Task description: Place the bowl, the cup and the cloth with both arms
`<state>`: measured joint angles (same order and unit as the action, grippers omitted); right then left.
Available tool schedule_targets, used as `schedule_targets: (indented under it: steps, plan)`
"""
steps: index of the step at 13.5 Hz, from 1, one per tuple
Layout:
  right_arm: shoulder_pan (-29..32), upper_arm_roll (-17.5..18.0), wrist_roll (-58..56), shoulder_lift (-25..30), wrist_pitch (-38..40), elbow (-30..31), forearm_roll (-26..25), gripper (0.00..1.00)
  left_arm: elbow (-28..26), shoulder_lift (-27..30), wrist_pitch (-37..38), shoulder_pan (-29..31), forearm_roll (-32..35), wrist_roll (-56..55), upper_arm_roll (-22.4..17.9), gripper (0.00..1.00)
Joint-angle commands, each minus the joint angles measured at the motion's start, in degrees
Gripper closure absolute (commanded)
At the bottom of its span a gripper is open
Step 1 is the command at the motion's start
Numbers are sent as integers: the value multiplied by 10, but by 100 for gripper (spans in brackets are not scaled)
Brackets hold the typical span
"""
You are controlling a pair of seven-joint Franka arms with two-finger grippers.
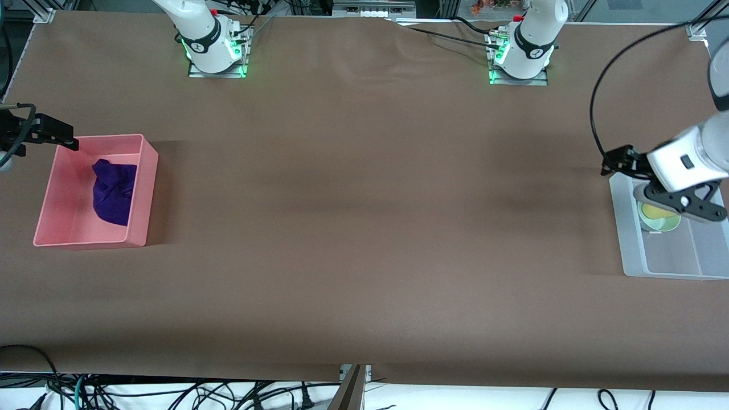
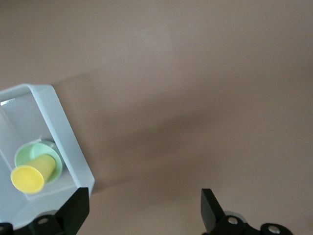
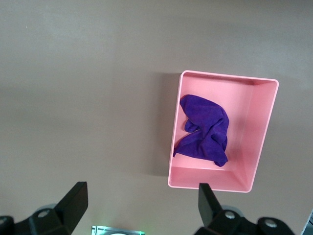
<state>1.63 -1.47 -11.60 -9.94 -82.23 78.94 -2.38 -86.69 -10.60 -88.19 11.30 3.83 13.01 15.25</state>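
We see the cloth (image 1: 114,192) lying in the pink bin (image 1: 142,193) at the desk's nine o'clock edge, and the cup (image 2: 32,173) nested in the bowl (image 2: 55,152) inside the clear bin (image 1: 672,265) at three o'clock, apparently sorted. The left pincer (image 2: 144,210) and right pincer (image 3: 142,208) hover above, fingers apart, holding nothing.

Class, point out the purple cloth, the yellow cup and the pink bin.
purple cloth (image 3: 205,131): right wrist view, middle of its folds.
yellow cup (image 2: 32,173): left wrist view, on its side wall.
pink bin (image 1: 142,196): front view, on its side wall.
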Motion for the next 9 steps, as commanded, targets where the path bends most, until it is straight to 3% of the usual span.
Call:
schedule_targets:
  steps: [1, 3, 9]
  plan:
    - [4, 1, 5, 6, 1, 2, 11, 0, -177, 127, -127, -85, -23, -66, -80, 0]
    - [4, 1, 5, 6, 1, 2, 11, 0, -223, 163, -163, -98, -33, -87, -87, 0]
    - [4, 1, 5, 6, 1, 3, 12, 0, -219, 160, -159, -109, -48, -107, -92, 0]
